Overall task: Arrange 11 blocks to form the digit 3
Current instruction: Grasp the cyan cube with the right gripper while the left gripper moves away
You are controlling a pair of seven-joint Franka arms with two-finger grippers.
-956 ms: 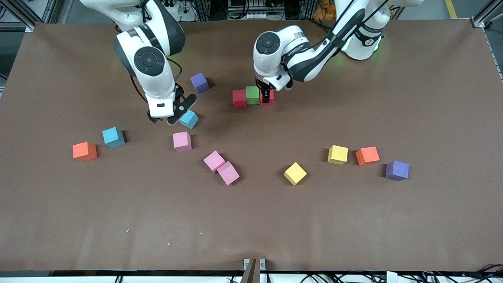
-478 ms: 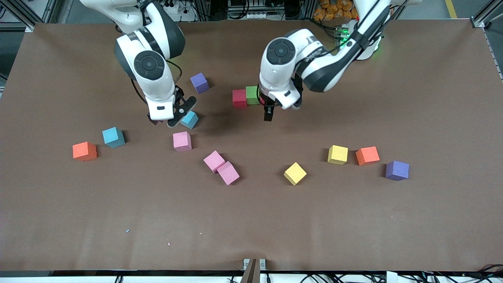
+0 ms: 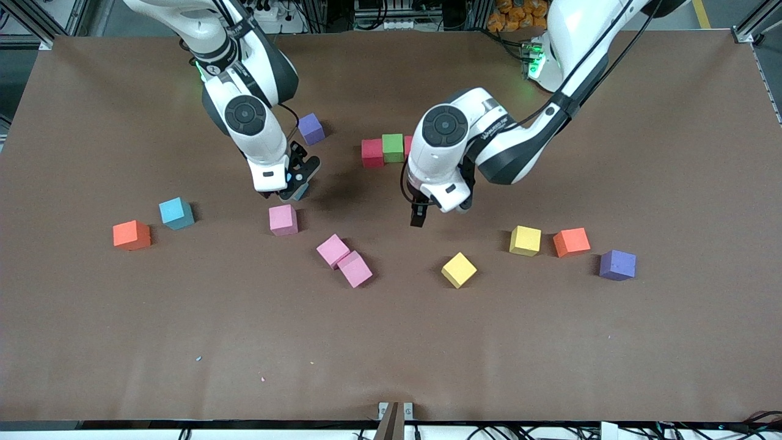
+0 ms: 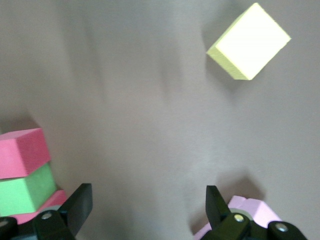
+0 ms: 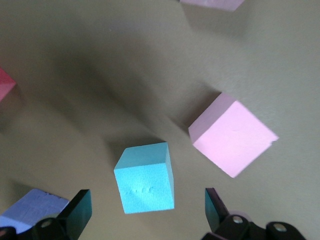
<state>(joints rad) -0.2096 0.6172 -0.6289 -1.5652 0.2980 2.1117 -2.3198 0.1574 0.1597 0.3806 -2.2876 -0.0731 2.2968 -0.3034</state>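
A red-green-red row (image 3: 391,148), likely the digit's top stroke, sits toward the tabletop's robot-side edge. Left gripper (image 3: 418,216) hangs wide open, empty, above bare tabletop (image 3: 391,342); right gripper (image 3: 292,190), also spread and holding nothing, descends toward the light blue block (image 5: 145,178) to pick it.

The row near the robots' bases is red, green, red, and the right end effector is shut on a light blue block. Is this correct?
Not quite: the right end effector is open, with the light blue block lying free on the table, as the right wrist view shows. The red, green, red row is correct.

Red (image 3: 371,153), green (image 3: 393,147) and another red block, mostly hidden, touch in a row. Pink (image 3: 283,219), blue (image 3: 176,212), orange (image 3: 572,242), yellow (image 3: 459,269) and purple (image 3: 617,264) cubes lie scattered nearer the camera.
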